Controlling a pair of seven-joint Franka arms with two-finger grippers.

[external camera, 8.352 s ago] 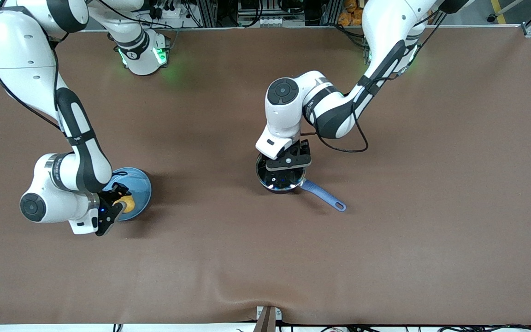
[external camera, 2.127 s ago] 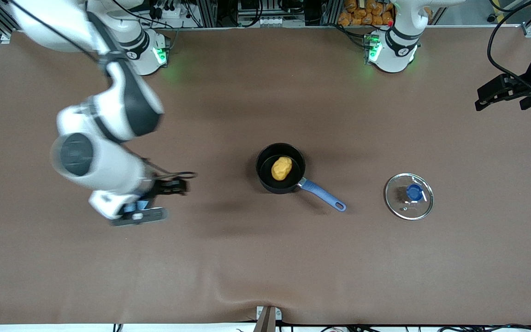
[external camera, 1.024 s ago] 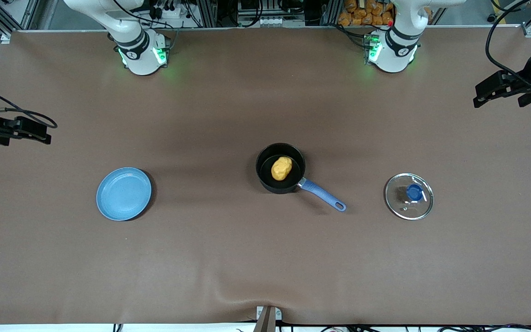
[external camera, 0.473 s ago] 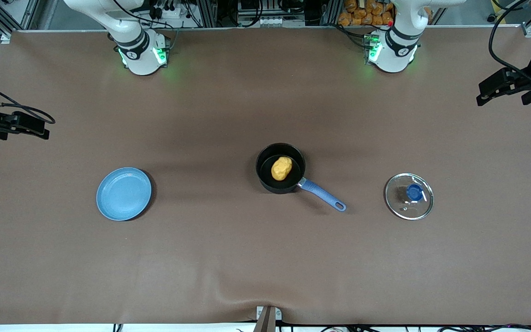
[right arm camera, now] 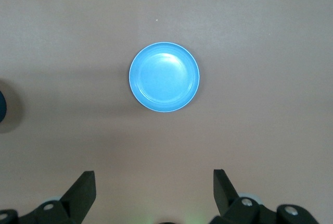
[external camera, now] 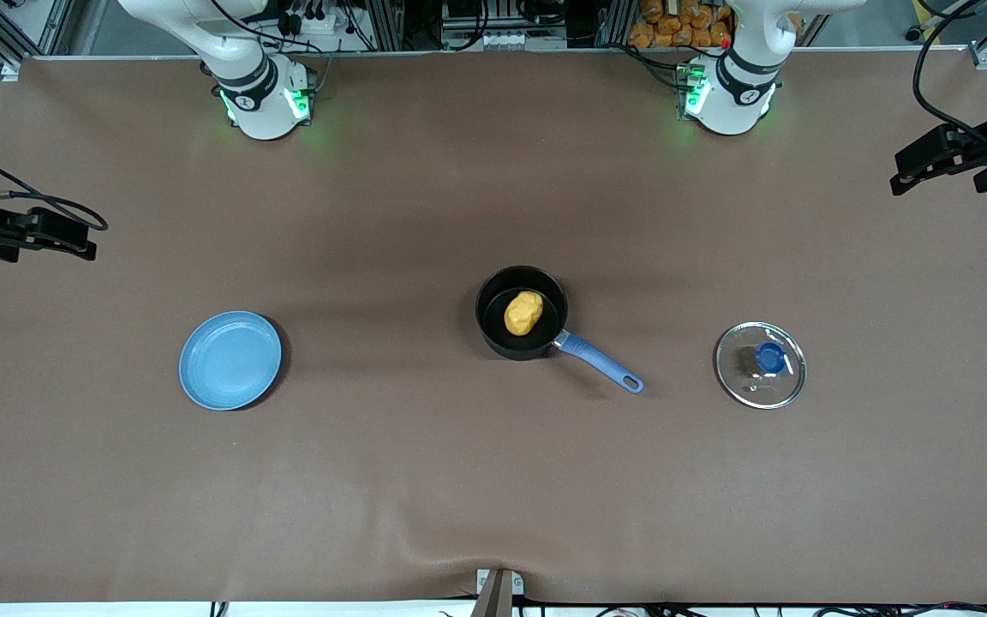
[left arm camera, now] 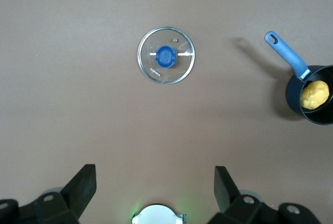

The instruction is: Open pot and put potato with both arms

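Tabletop (external camera: pixel 493 480) is carrying everything. The pot (external camera: pixel 520 312) is sitting mid-frame in the front view, uncovered, blue handle running toward the lower right of the frame. Its glass lid (external camera: pixel 760 364) is lying flat, well apart, toward the left arm's end. The potato (external camera: pixel 523 312) is resting inside the pot. Blue plate (external camera: pixel 230 360) is lying bare at lower left.

Both arms are waiting high at the frame edges: left pincer (external camera: pixel 939 158) at upper right, right pincer (external camera: pixel 39 233) at mid left, each with fingers spread apart, holding nothing. Judging the task finished; neither pincer is nearer a job.
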